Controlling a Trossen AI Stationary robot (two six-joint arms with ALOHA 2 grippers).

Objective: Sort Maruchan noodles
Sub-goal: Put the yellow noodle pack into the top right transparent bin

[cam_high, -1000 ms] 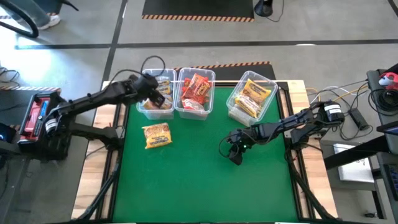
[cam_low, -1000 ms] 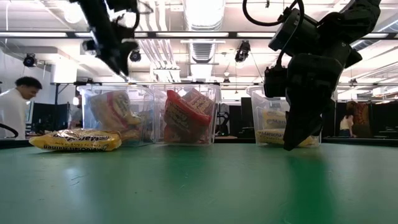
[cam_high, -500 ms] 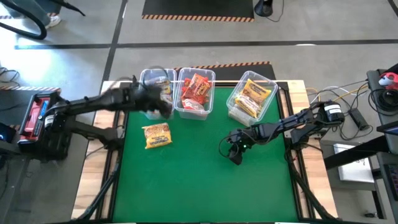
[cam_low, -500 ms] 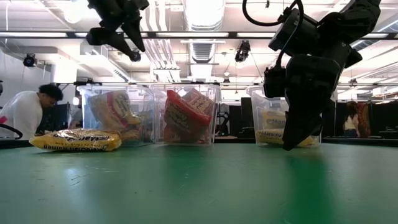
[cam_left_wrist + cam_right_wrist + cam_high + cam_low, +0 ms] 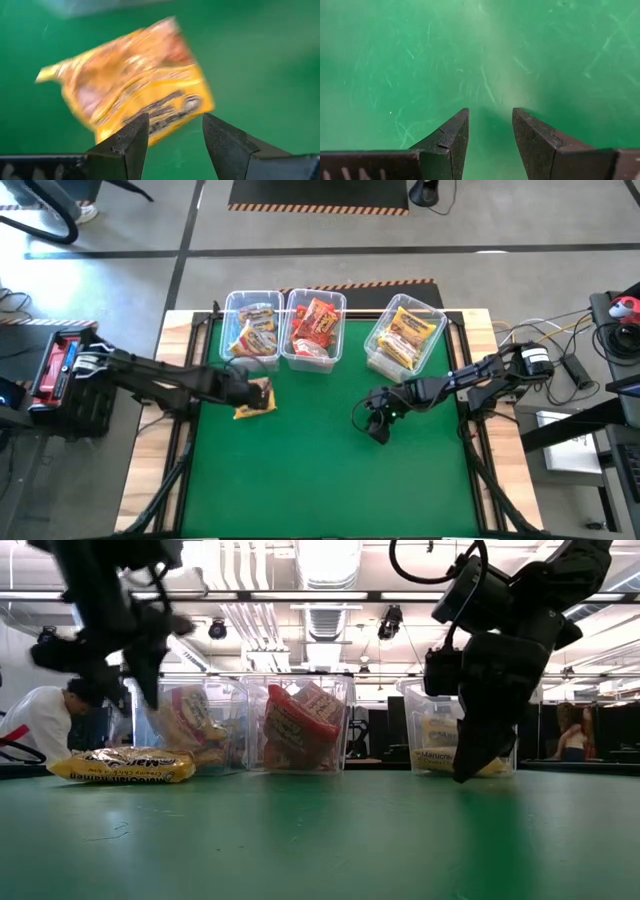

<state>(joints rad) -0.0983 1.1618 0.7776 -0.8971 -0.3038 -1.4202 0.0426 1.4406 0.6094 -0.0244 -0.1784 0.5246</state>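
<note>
On the green mat, toward nine o'clock from its centre, one yellow-orange noodle packet is seen lying flat, apart from the bins. Directly above it the left gripper is held, its fingers parted with an empty gap between them; nothing is gripped, and in the left wrist view the loose packet is framed just beyond the two fingertips. In the low view the same packet is seen resting on the mat, with the left gripper hanging over it.

Along the twelve o'clock edge of the mat three clear bins are lined up. A yellow and orange packet is held in the left bin, red packets are stacked in the middle bin, and yellow packets are laid in the right bin, which is turned at an angle toward one o'clock.

At about three o'clock from the mat's centre the right gripper is hung low over bare mat, its fingers slightly apart and closed on nothing.

Beyond the table, at nine o'clock in the low view, a person in a white top is visible.
</note>
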